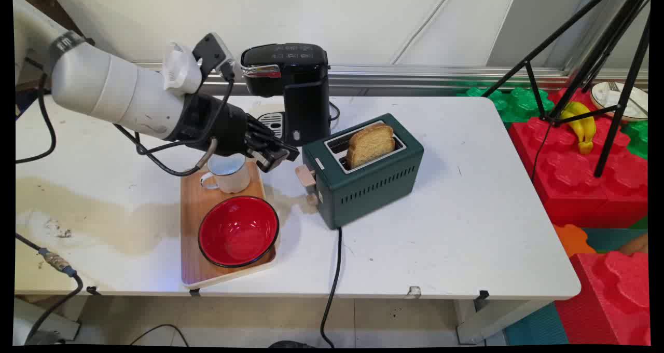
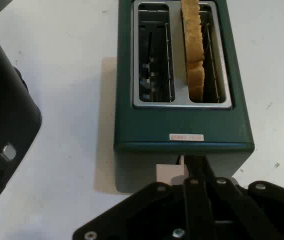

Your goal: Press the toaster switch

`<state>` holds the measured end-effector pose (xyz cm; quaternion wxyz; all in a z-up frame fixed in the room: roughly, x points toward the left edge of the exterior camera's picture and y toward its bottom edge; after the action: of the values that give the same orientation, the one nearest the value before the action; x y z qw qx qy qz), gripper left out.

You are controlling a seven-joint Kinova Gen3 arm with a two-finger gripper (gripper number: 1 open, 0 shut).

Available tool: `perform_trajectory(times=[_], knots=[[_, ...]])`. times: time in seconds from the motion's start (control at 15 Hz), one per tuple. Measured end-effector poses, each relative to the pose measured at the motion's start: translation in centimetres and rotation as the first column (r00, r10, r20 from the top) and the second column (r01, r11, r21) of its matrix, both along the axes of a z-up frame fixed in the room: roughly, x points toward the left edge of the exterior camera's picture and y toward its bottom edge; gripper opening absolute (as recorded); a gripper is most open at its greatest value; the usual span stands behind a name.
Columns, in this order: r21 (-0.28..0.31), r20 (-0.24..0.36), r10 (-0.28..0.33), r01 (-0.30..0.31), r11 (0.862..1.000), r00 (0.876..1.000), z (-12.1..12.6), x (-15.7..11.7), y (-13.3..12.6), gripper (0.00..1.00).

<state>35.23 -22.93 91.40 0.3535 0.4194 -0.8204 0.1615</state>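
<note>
A: What do we have nearest the black two-finger gripper [image 1: 277, 158]?

B: The dark green two-slot metal toaster [image 1: 371, 179]. We see it lying with its long axis running from the lever end, which faces the gripper, away toward the table's far right. Its beige lever [image 1: 305, 177] sticks out of the short end that points at the hand.

A: And from the hand view?

B: There the toaster [image 2: 182, 125] stretches straight away from us, long axis in line with the gripper [image 2: 194, 172]. The fingers rise together as one narrow black bar with no gap that we can see between them, their tips right at the lever [image 2: 171, 174] on the toaster's near end. Whether they actually press it, we cannot tell.

A: The bread?

B: One slice of browned toast [image 1: 369, 144] stands up out of one slot, edge-on along the toaster's length. In the hand view it sits in the right slot [image 2: 196, 52]; the left slot shows only its wire guides.

A: What else lies around the toaster?

B: Left of the toaster's lever end, a light wooden tray [image 1: 194, 213] carries a white enamel mug [image 1: 228, 174] and a red bowl with a black rim [image 1: 238, 231]; the mug sits just below the gripper's wrist. Behind the toaster, toward the wall, stands a black coffee machine [image 1: 293, 88]. The toaster's black cord [image 1: 334, 280] runs off the white table [image 1: 467, 228] at the near edge.
</note>
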Motion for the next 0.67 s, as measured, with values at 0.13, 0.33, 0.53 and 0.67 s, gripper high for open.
perform_trajectory(times=[0.13, 0.33, 0.53, 0.67], knots=[[0.003, 0.001, 0.005, -0.005, 1.0, 1.0, -0.4, -0.1, -0.2, 0.0], [0.004, -0.001, 0.016, -0.016, 1.0, 1.0, -1.0, -0.3, -0.5, 0.0], [0.004, -0.005, 0.024, -0.024, 1.0, 1.0, -1.7, -0.5, -0.7, 0.0], [0.005, -0.007, 0.028, -0.028, 1.0, 1.0, -2.1, -0.6, -0.8, 0.0]])
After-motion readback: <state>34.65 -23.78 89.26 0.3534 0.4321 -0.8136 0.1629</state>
